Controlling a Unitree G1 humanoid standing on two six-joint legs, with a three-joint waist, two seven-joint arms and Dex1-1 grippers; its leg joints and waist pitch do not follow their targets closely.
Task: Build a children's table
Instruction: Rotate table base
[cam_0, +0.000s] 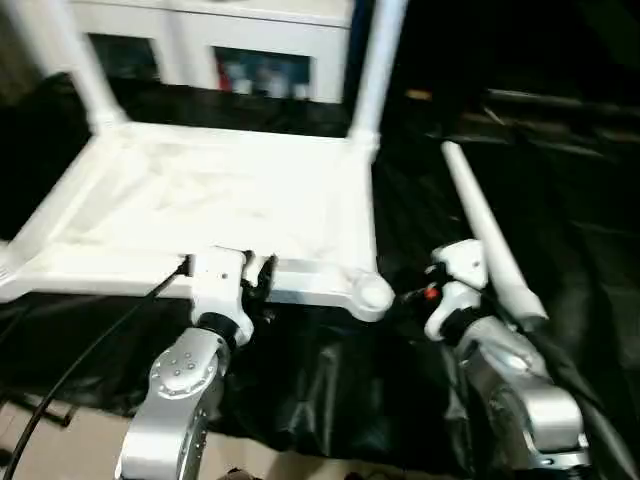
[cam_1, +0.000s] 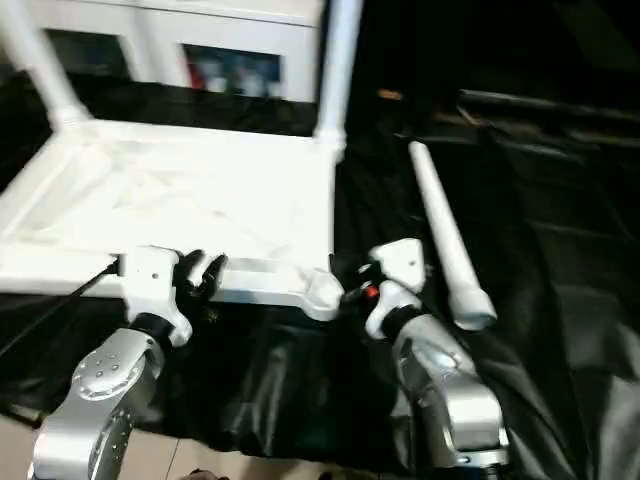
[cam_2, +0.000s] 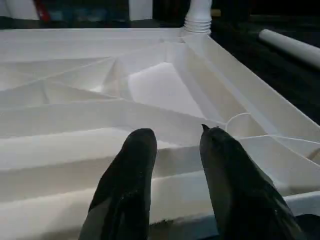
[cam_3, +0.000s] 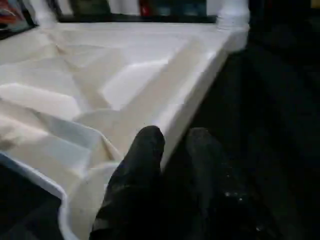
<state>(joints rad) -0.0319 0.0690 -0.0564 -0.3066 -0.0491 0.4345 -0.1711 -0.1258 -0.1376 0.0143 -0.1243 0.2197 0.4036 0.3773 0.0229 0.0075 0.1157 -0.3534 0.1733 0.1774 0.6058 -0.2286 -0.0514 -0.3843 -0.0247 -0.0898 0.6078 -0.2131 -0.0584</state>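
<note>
At 6 o'clock of the upturned tabletop (cam_0: 220, 210), the left claw (cam_0: 258, 276) hangs part open over its near rim, gripping nothing. Right claw (cam_3: 172, 145), narrowly parted and empty, sits by the near-right socket (cam_0: 372, 293); a loose leg (cam_0: 490, 235) lies at 3 o'clock.

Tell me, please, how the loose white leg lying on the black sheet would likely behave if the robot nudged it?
The loose leg is a round, tapered tube, so it would probably roll, curving toward its thin end. It looks like hollow plastic, likely light and stiff. The wrinkled black sheet may slow it.
</note>
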